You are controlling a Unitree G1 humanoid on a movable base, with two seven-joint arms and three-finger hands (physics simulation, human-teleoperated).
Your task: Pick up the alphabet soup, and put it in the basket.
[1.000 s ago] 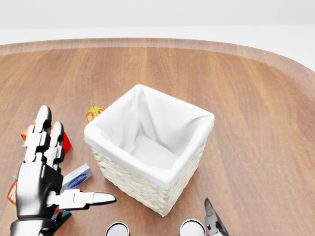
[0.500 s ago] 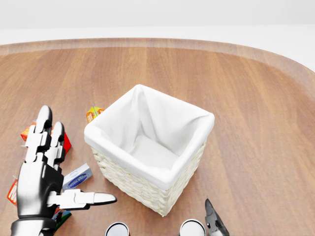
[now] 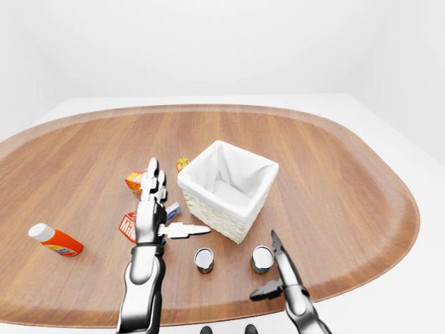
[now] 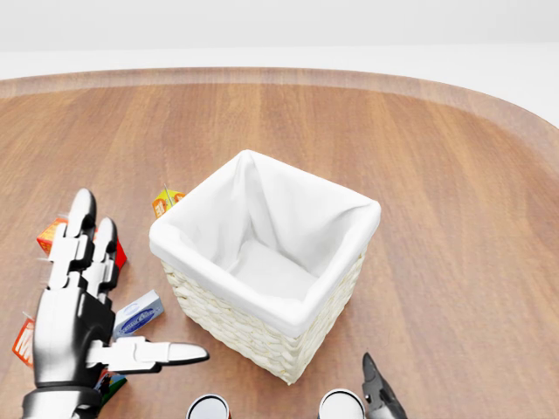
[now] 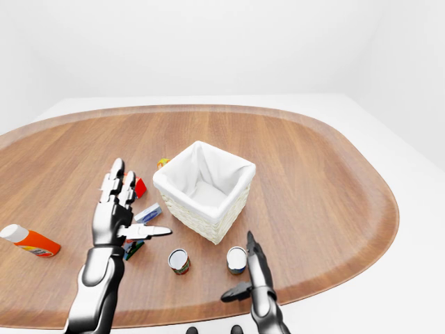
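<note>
Since a second ago our left hand (image 4: 74, 305) has drifted very slightly right, both hands open and empty, right hand (image 5: 252, 275) beside a can (image 5: 237, 259), so reaching and grasping come next.

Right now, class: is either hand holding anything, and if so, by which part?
Nothing is held. The left hand hovers open, fingers spread, left of the basket. The right hand is open too, beside a can but not gripping it.

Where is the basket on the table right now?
In the left-eye view the basket stands near the table's middle, just right of the open left hand, with two cans below it.
</note>
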